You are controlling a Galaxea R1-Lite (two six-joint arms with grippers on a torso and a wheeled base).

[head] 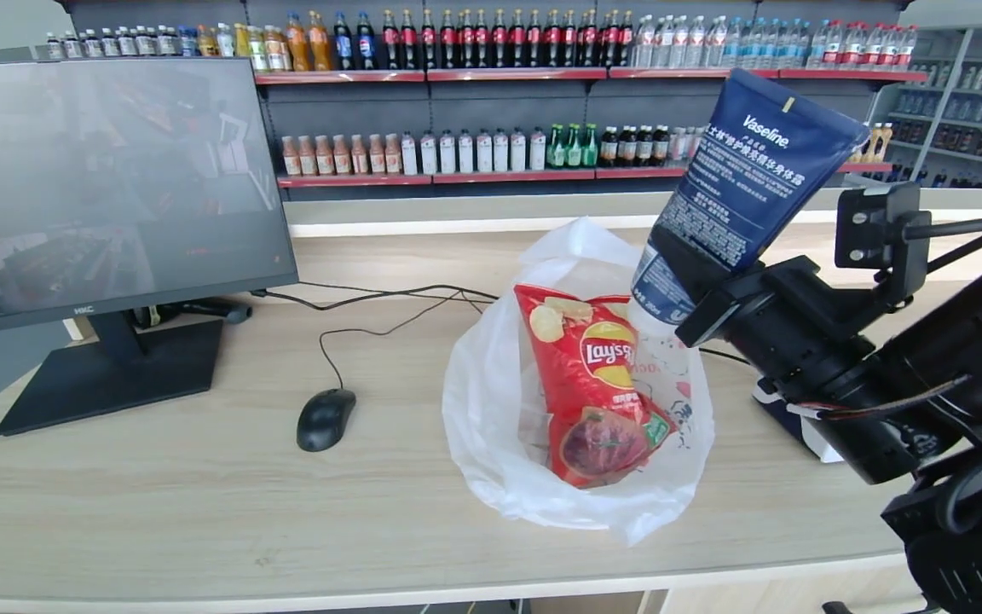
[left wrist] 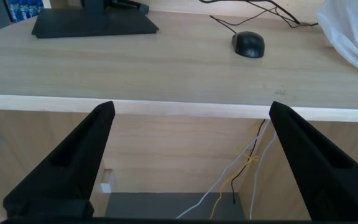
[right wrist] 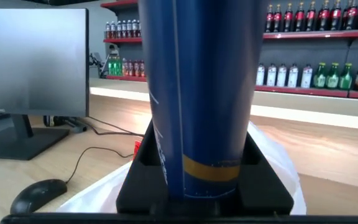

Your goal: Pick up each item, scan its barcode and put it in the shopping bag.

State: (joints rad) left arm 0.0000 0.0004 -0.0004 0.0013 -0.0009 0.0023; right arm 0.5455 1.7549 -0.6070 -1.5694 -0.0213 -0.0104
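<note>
Lotion tube (head: 747,183) clamped in right gripper (head: 689,290) over shopping bag (head: 482,401) holding a crisp packet (head: 593,384); left gripper (left wrist: 191,109) spread wide.

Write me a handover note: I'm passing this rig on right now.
Left gripper: open, empty, low in front of the table edge.
Right gripper: shut on the tube, held tilted above the bag.
Done: chips stand in the bag.
Left: put the tube in the bag. The pictures do not show whether it has been scanned, so I would check first.
</note>
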